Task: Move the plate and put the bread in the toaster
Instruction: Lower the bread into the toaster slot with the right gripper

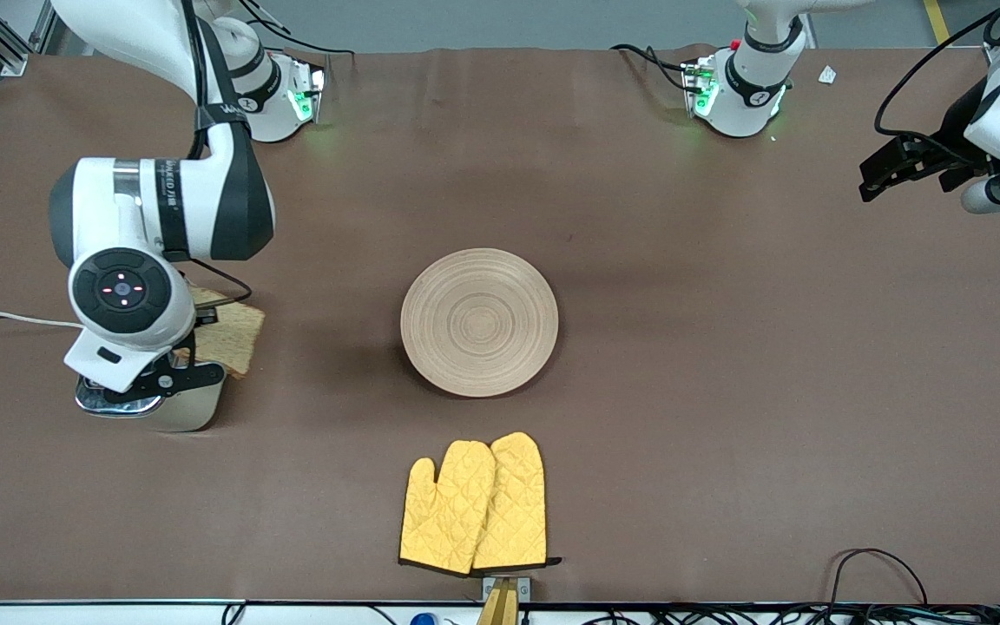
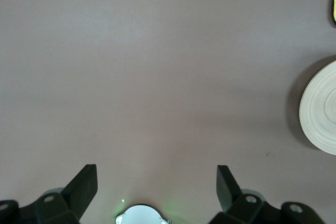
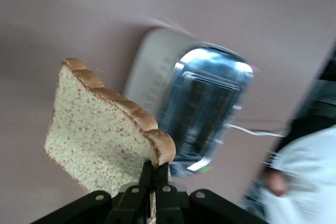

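Here the right tool (image 3: 154, 182) is up over the boxy cream-sided toaster with a shiny chrome top (image 3: 202, 106), its fingers clenched on one edge of the squarish slice of brown bread with pale speckled crumb and dark crust (image 3: 102, 135). The slice hangs tilted in the air above the toaster, clear of the two slots. The toaster stands at the right arm's end of the brown bench (image 1: 726, 391), with a white power cord (image 1: 5, 318) running off toward the bench's edge.

The round, shallow, light-wood plate with concentric ring grain (image 1: 479, 322) lies flat and bare near the middle of the bench. A pair of quilted yellow oven mitts (image 1: 474, 505) lies nearer to the front camera than the plate, well apart from it.

The left tool (image 2: 156, 182) waits with its fingers spread wide and holding nothing, over bare bench at the left arm's end, well apart from the plate.

Dark lettering runs along a band on the right arm, too small to read.
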`<state>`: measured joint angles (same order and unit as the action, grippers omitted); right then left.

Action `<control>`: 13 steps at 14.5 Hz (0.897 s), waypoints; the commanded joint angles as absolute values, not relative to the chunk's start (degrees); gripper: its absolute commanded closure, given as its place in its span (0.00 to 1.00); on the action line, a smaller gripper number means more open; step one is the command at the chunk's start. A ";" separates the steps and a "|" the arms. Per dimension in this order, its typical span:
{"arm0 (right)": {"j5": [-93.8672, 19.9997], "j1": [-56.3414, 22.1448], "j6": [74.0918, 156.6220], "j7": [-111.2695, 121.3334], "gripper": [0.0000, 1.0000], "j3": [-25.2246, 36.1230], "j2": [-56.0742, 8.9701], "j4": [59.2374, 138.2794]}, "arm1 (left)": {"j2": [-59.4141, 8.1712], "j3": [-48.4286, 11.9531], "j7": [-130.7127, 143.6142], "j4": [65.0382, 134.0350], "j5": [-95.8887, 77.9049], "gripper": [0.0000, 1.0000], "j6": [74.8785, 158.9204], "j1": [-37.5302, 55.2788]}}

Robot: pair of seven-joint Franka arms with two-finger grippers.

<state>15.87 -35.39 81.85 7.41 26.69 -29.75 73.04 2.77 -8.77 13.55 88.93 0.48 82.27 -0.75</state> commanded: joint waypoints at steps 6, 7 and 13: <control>32.94 -35.60 78.04 7.91 0.99 26.46 -31.11 76.72 | 1.50 -8.61 13.97 87.89 0.00 0.00 82.18 -1.14; 34.52 -35.51 78.48 7.82 0.99 26.46 -31.55 76.82 | 1.41 -8.61 14.06 87.89 0.00 0.00 82.18 -0.97; 38.58 -34.45 81.63 3.44 0.99 26.46 -32.87 82.60 | 1.41 -8.70 14.06 87.89 -0.09 0.00 82.18 -0.70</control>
